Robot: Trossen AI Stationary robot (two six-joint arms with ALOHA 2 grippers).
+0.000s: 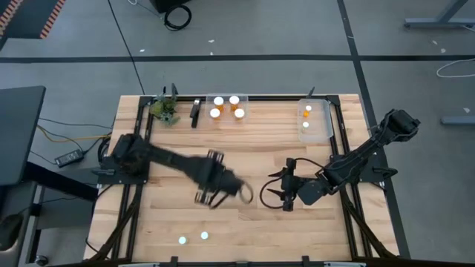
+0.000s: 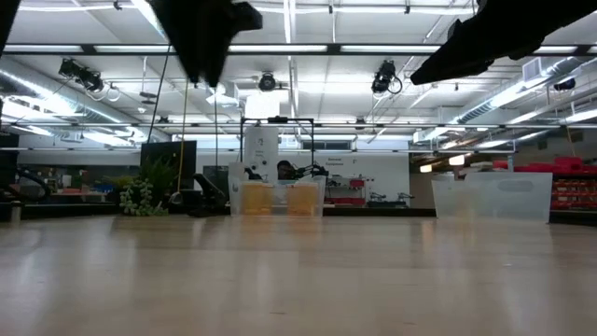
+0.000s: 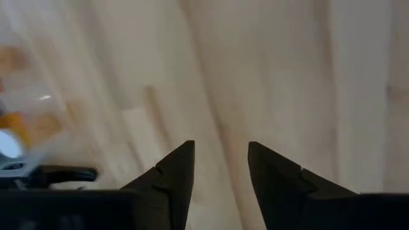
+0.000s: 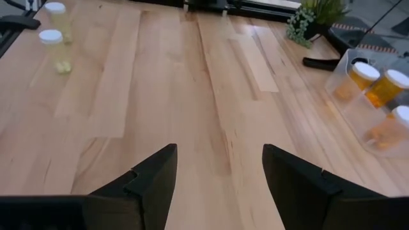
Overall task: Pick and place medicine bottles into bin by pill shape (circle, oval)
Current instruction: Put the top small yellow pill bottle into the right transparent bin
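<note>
Two medicine bottles (image 1: pixel 182 239) (image 1: pixel 204 236) with white caps stand on the table near its near edge; they also show in the right wrist view (image 4: pixel 51 41). A clear bin (image 1: pixel 226 107) at the far middle holds several orange bottles. A second clear bin (image 1: pixel 315 119) at the far right holds two. My left gripper (image 1: pixel 241 194) is open and empty over the bare middle of the table; its open fingers show in the left wrist view (image 3: pixel 220 172). My right gripper (image 1: pixel 269 191) is open and empty just to the right of it, its fingers pointing toward the table's left edge (image 4: pixel 217 172).
A small green plant (image 1: pixel 165 110) and a dark tool (image 1: pixel 195 113) sit at the far left, beside the middle bin. Dark rails run along the table's left and right sides. Bare wood lies between the grippers and the near bottles.
</note>
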